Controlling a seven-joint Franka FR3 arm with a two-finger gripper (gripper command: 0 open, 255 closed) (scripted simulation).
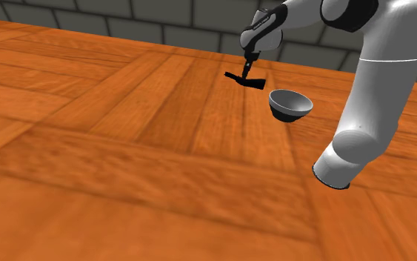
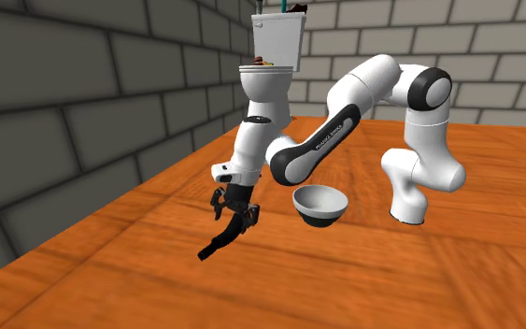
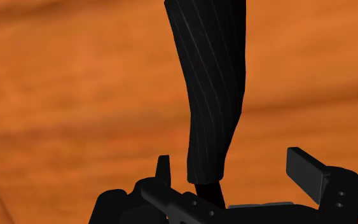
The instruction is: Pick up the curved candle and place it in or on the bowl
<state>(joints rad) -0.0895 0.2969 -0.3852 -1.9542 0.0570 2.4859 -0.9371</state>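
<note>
Gripper (image 3: pixel 231 162), open, straddles the curved candle's (image 3: pixel 212 95) narrow end; an end grasp risks it pivoting loose short of the bowl (image 1: pixel 289 104), at the shoulder view's right.

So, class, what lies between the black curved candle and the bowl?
Nothing. In the shoulder view the wooden surface between the curved candle and the bowl is bare.

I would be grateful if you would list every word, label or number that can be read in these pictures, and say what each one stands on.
Pale lettering on the dark forearm of the arm: too small to read.
No writing shows on the bowl, the black candle, the toilet or the brick wall.
</note>
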